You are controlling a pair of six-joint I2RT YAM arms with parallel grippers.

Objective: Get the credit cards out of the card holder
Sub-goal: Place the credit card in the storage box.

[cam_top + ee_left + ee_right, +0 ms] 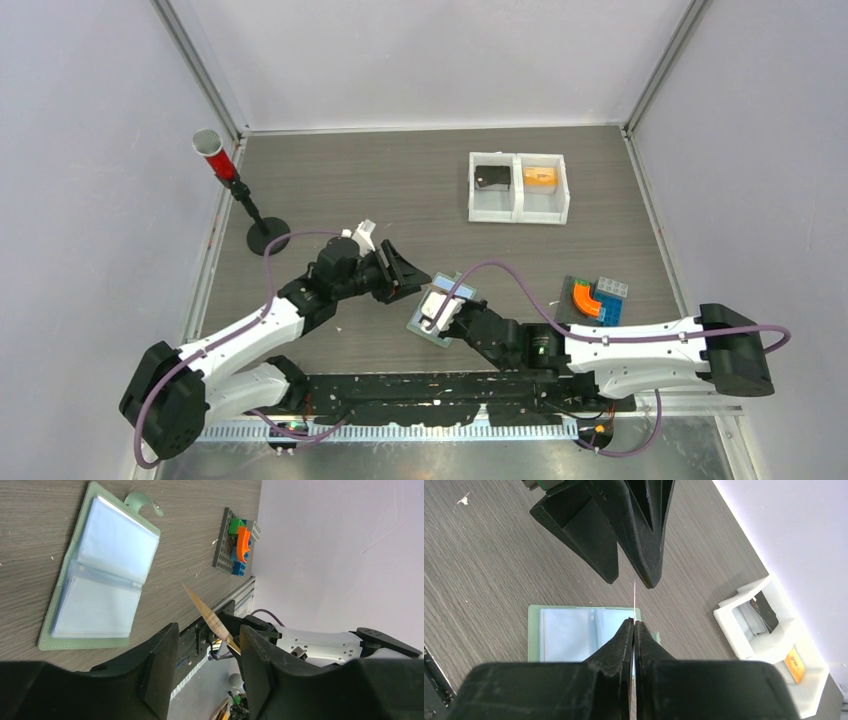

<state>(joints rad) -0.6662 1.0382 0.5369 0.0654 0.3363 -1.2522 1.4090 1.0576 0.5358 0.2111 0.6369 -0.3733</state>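
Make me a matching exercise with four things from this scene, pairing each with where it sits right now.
Things:
1. sage-green bifold card holder
2. thin orange-tan credit card
3. flat black wallet-like piece
4. red cup

Places:
A. left compartment of the white tray
B. atop a black stand
C. pinched in the shut right gripper
D. lying open on the table

Pairs: 1-D, 2-C, 3-A, 4-B
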